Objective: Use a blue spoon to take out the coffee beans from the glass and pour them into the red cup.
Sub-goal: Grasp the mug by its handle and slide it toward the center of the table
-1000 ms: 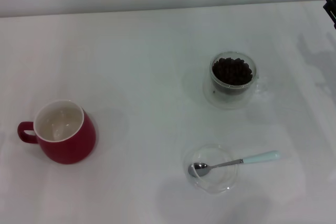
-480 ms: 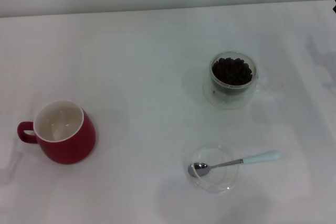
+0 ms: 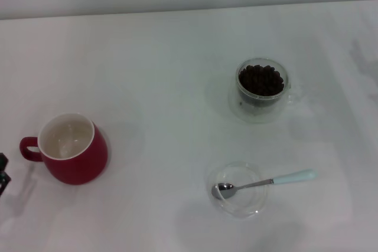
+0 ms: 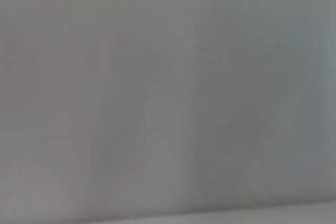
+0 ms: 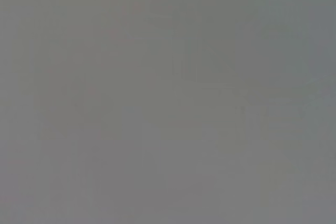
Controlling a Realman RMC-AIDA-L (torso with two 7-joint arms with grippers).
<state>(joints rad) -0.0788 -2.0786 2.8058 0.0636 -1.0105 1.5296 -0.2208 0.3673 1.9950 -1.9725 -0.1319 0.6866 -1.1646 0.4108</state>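
In the head view the red cup (image 3: 72, 149) stands upright at the left, white inside and empty, its handle pointing left. The glass (image 3: 260, 88) with the heap of coffee beans (image 3: 260, 80) stands at the back right. The blue spoon (image 3: 266, 182) lies near the front right, its metal bowl in a shallow clear glass dish (image 3: 238, 189) and its pale-blue handle pointing right. A dark tip of my left gripper (image 3: 2, 172) shows at the left edge, just left of the red cup's handle. My right gripper is out of view. Both wrist views show only a plain grey surface.
A white table (image 3: 165, 87) carries everything. A pale wall runs along its back edge (image 3: 177, 10). Faint shadows lie on the table at the far right (image 3: 363, 57).
The right gripper, seen at the top right edge a second ago, has left the view. The left gripper's tip has come into view at the left edge. The objects have not moved.
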